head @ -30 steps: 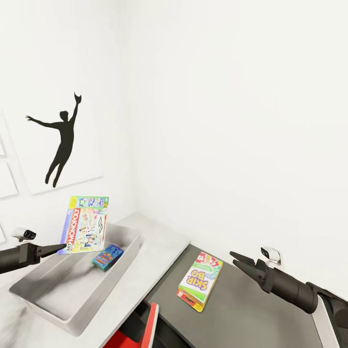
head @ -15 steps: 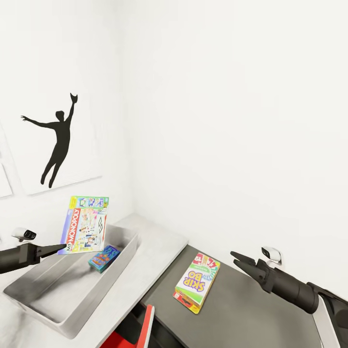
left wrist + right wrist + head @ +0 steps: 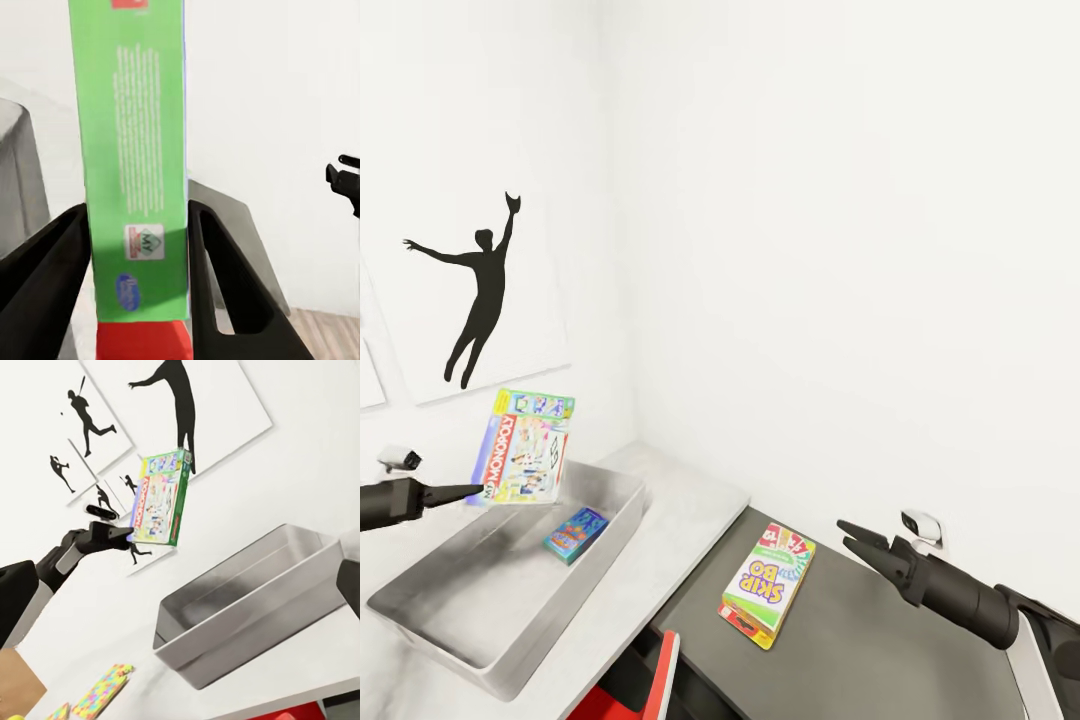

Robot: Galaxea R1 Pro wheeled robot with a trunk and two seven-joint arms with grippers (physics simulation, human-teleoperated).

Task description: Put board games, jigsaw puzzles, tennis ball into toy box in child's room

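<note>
Left jaws clamp board game (image 3: 523,446) above toy box (image 3: 510,580).

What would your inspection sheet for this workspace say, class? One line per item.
Surface: pale grey table with a lower dark section.
Job's things: grey toy box holds a small blue game box; Monopoly box held above it; Skip-Bo box on the dark section; puzzle sheet on the table.
Clutter: nothing seen.
Grippers: left gripper shut on the Monopoly box; right gripper open, empty.
Cables: nothing seen.
Surroundings: white walls, silhouette picture, red chair.
</note>
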